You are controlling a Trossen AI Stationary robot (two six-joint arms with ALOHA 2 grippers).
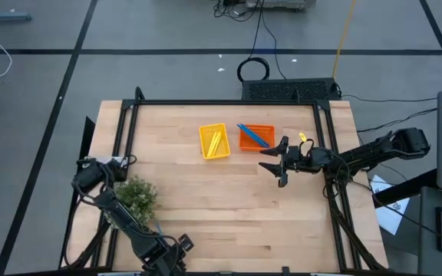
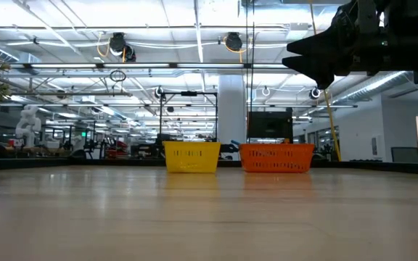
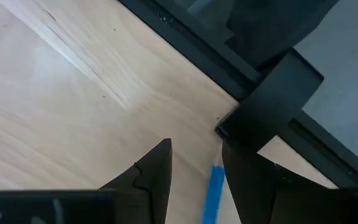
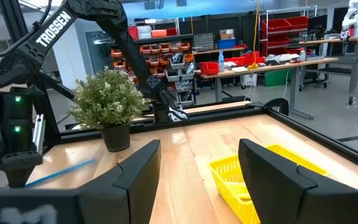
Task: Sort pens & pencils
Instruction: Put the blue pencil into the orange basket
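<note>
A blue pen (image 1: 253, 136) lies slanted in the orange tray (image 1: 267, 146). Yellow pencils (image 1: 215, 142) lie in the yellow tray (image 1: 204, 146). My right gripper (image 1: 281, 161) hangs open and empty above the table, just right of the orange tray, high in the low view (image 2: 318, 58). My left gripper (image 1: 120, 161) is down at the table's near edge beside the frame rail, open. A blue pen (image 3: 215, 190) shows between its fingers (image 3: 197, 152). This pen (image 4: 61, 173) lies flat on the table. My left gripper stands open from above with one finger on each side of the blue pen (image 3: 215, 186). The pen lies close to one finger (image 3: 241, 180); whether they touch, I cannot tell.
A potted plant (image 1: 136, 195) stands on the table's left part, between the left gripper and the left arm's base (image 1: 163, 257). A black frame (image 1: 229, 102) runs round the table edges; a frame post (image 3: 272, 106) is right beside the left gripper. Bare wood (image 1: 236, 215) spreads through the middle and near side.
</note>
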